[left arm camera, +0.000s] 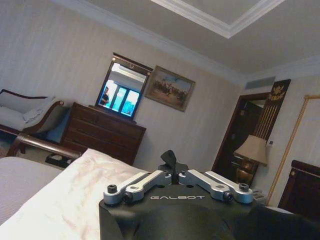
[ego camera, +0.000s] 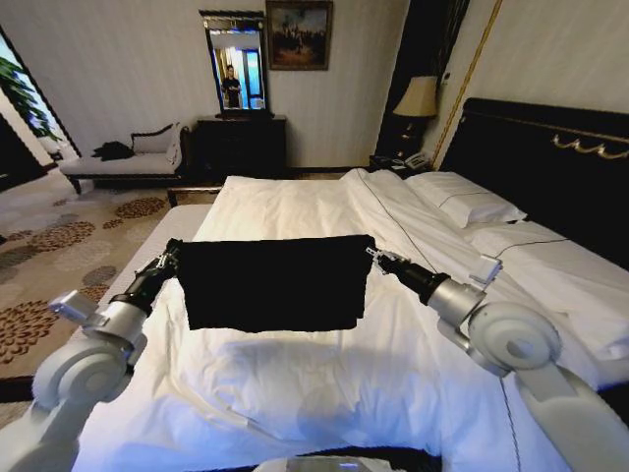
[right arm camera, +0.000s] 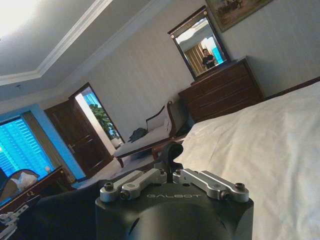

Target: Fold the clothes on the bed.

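The clothes (ego camera: 275, 280), a black T-shirt, hang as a wide dark rectangle stretched between my two grippers, lifted off the bed (ego camera: 324, 393), which shows a shadow under them. No lettering shows. My left gripper (ego camera: 175, 253) is shut on the shirt's upper left corner, and my right gripper (ego camera: 373, 255) is shut on its upper right corner. In the left wrist view, the left gripper (left arm camera: 172, 172) pinches a tuft of black fabric (left arm camera: 170, 158). The right gripper (right arm camera: 167, 172) likewise pinches black cloth (right arm camera: 172, 150) in the right wrist view.
White pillows (ego camera: 467, 197) and the dark headboard (ego camera: 550, 157) lie to the right. Beyond the bed stand a dark dresser (ego camera: 241, 143) with a mirror, a pale chaise longue (ego camera: 118, 162) and a lamp (ego camera: 418, 98). Patterned carpet (ego camera: 39, 246) runs along the left.
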